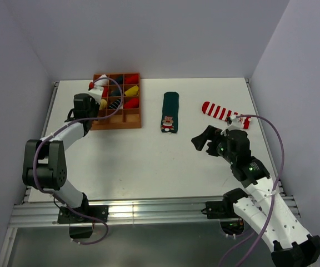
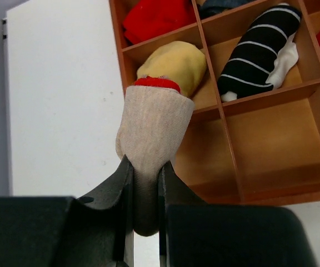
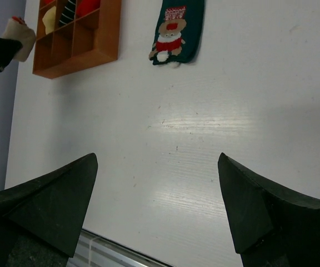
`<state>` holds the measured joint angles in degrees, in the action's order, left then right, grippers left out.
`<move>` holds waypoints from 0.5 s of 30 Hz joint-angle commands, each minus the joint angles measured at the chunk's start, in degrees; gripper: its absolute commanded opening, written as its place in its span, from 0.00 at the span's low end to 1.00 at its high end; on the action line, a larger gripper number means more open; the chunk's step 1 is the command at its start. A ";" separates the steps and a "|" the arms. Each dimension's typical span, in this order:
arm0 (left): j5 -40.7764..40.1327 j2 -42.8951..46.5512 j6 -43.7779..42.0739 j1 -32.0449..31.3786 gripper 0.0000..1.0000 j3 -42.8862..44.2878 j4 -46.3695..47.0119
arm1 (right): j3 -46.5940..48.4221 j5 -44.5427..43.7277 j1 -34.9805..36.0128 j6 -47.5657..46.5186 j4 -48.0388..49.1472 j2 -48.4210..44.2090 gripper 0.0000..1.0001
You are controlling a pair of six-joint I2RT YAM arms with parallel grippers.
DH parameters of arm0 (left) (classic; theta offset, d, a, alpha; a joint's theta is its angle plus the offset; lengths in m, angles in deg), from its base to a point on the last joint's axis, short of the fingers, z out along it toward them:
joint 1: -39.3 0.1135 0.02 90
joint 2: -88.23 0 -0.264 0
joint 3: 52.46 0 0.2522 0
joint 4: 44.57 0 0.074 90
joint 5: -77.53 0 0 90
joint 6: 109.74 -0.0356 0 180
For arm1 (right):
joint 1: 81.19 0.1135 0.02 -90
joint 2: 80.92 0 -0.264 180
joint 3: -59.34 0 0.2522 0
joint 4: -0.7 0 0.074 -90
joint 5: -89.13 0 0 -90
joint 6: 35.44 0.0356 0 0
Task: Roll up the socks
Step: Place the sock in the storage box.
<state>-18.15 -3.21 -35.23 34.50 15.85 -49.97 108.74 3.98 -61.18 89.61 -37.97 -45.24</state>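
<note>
Three Christmas socks are in sight, reading the table [image 1: 149,167] as a clock face with the arm bases at 6 o'clock. Up at 10 o'clock the left gripper [image 2: 146,164] has its jaws pinching the beige sock [image 2: 154,122], a rolled bundle with a red tip. It hangs over the near-left corner of the wooden organiser box [image 1: 118,125], just in front of a yellow roll [image 2: 174,61] and with a black-and-white striped roll [image 2: 260,44] one cell to the right. The dark green sock [image 1: 169,111] lies flat at 1 o'clock, its figure towards the arms. The red-and-white striped sock [image 1: 218,111] lies at 2 o'clock. The right gripper [image 3: 157,158] hovers at 3 o'clock, jaws spread wide, holding nothing.
</note>
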 commanded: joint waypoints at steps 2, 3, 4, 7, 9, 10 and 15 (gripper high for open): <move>4.00 -2.95 -2.44 0.23 0.00 0.04 6.58 | -0.48 1.84 0.29 0.02 3.81 0.97 0.96; 4.26 -3.39 -2.53 0.23 0.01 -0.31 6.93 | -0.48 1.84 0.21 -0.24 3.81 1.06 0.96; 4.44 -4.53 -2.53 0.31 0.01 -0.49 7.80 | -0.39 1.84 0.20 -0.33 3.81 1.40 0.96; 5.14 -6.55 -3.32 0.32 0.01 -0.23 6.67 | -0.31 1.57 0.21 -0.51 3.64 1.76 0.96; 6.90 -7.00 -3.50 0.32 0.01 -0.84 6.58 | -0.39 1.49 0.20 -0.51 3.55 2.11 0.96; 7.51 -7.09 -3.76 0.49 0.01 -0.76 5.97 | -0.39 1.49 0.20 -0.68 3.55 2.11 0.95; 11.82 -6.56 -4.46 1.63 0.01 0.29 2.29 | -0.48 1.84 0.20 -0.59 4.08 2.73 0.95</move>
<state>-11.39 -10.42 -38.16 35.36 15.37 -45.99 108.54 5.29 -61.18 89.59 -36.46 -42.73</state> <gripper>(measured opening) 0.169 0.956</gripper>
